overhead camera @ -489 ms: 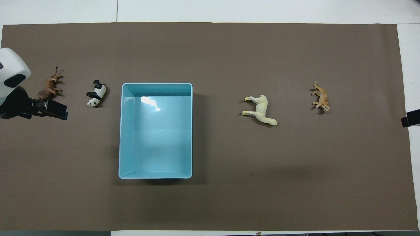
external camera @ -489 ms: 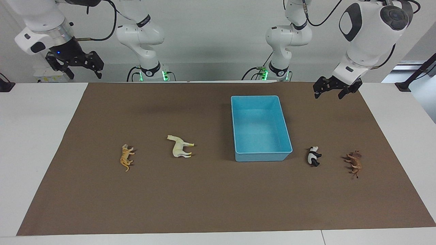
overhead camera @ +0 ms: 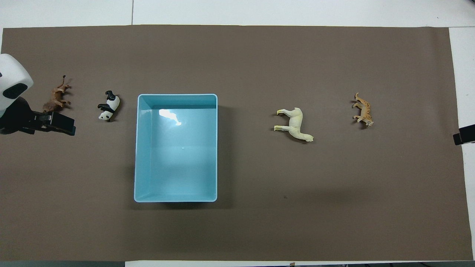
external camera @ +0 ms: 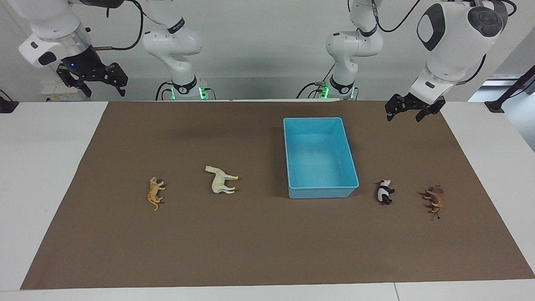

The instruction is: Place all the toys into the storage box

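The light blue storage box point(external camera: 322, 192) point(overhead camera: 176, 95) stands empty on the brown mat. The panda point(external camera: 384, 191) point(overhead camera: 107, 106) and the lion point(external camera: 434, 200) point(overhead camera: 55, 98) lie beside it toward the left arm's end. The horse point(external camera: 220, 180) point(overhead camera: 295, 124) and the tiger point(external camera: 155, 193) point(overhead camera: 363, 109) lie toward the right arm's end. My left gripper point(external camera: 403, 118) point(overhead camera: 63, 126) is open and empty, raised over the mat at its own end. My right gripper point(external camera: 105, 93) point(overhead camera: 464, 135) is open and empty, raised by the middle of the mat's edge at its own end.
The brown mat point(external camera: 267, 242) covers most of the white table point(external camera: 42, 167). Both arm bases stand at the robots' edge of the table.
Both grippers have kept still while staying raised. The toys and the box have not moved.
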`<action>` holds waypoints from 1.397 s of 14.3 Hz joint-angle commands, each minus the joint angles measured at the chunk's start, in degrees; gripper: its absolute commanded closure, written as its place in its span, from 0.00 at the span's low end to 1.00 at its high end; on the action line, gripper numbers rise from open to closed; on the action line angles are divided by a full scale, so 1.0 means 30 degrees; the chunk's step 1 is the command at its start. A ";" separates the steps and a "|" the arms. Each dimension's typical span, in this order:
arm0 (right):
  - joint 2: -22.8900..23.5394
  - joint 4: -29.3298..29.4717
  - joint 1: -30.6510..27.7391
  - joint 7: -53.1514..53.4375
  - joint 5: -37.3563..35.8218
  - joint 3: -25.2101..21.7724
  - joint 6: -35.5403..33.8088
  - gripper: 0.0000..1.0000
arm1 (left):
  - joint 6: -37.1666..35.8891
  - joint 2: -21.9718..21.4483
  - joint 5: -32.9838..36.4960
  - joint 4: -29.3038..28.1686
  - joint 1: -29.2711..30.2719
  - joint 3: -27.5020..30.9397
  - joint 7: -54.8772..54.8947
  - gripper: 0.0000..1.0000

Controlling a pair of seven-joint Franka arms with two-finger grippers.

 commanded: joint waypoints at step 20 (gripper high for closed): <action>0.7775 -0.4523 0.0706 0.0062 0.1239 0.0081 1.3693 0.00 | 0.4752 0.0775 0.0247 -0.1883 0.1063 -0.0145 -0.0380 0.00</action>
